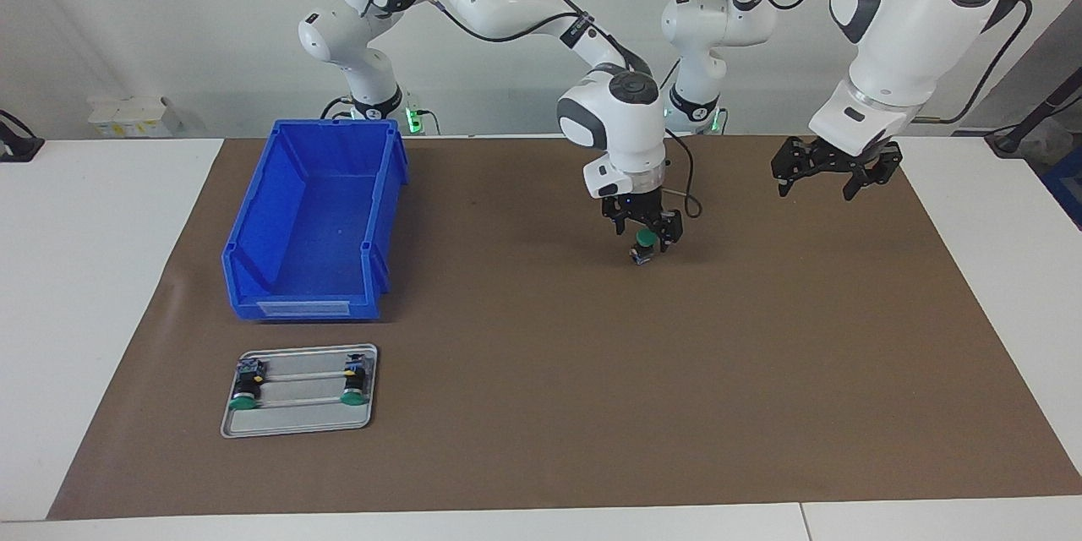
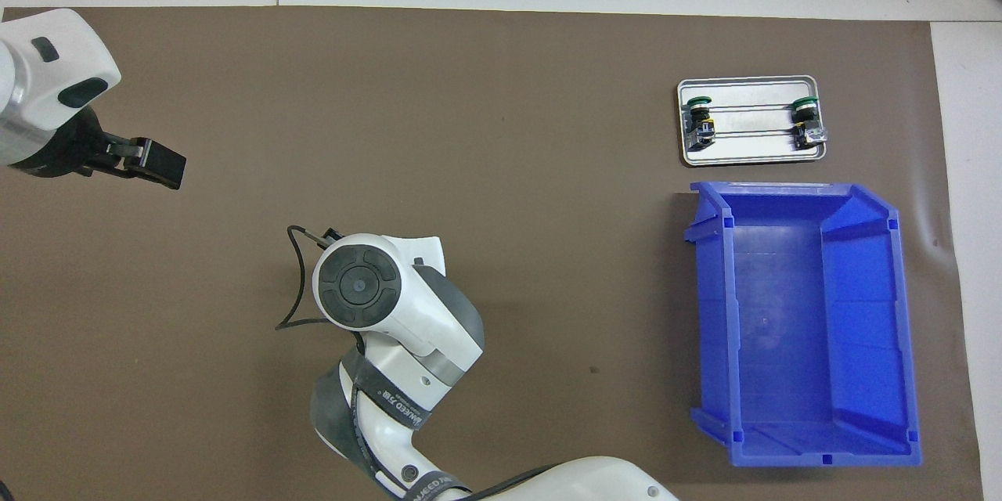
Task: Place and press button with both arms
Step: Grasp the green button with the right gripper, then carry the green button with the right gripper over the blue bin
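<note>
The right gripper (image 1: 647, 238) is low over the mat's middle, fingers open over the button (image 1: 644, 245), green cap up, base apparently resting on the mat. Best to line up with it before closing. The left gripper (image 1: 833, 169), at its three o'clock in the facing view, waits spread wide and empty.

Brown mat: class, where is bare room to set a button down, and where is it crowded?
Bare: the brown mat between the metal tray and the right gripper, which hovers over a button, and under the waiting left gripper. Crowded: the blue bin beside the tray with two buttons.
</note>
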Robot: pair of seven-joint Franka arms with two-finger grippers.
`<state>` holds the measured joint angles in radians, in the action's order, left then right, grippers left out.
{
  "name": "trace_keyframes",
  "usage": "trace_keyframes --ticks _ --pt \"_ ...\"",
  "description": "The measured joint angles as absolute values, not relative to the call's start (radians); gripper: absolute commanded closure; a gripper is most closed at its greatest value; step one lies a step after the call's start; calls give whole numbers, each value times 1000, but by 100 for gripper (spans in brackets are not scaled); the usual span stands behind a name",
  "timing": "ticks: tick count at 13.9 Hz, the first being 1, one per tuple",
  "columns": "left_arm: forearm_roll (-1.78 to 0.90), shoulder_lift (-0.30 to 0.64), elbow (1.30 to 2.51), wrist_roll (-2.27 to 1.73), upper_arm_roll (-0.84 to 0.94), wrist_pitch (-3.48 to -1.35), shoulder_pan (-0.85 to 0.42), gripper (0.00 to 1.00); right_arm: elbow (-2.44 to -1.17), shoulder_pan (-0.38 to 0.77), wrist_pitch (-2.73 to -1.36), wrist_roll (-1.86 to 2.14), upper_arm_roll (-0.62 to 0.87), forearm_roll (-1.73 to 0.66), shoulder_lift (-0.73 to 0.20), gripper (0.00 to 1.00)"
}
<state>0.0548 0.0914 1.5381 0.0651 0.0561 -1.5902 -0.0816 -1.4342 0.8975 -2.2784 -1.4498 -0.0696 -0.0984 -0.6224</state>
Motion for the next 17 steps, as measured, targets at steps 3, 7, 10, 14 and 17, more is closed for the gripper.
trace_keyframes --ticks 3,7,10,14,17 --pt "55 91 1538 65 56 -1590 -82 0 -1434 903 -2283 -1450 -70 -98 -623 54" --pt "55 91 1538 65 56 -1590 -82 0 -1436 906 -2293 -1450 -70 -98 -627 100" --pt "55 91 1538 65 56 -1590 -82 0 -1435 903 -2293 -1449 -70 -98 -627 100" --pt "55 91 1538 65 56 -1590 -82 0 -1420 862 -2276 -1398 -76 -98 -607 100" --pt "55 91 1538 65 56 -1590 -82 0 -1407 767 -2128 -1256 -77 -107 -497 100"
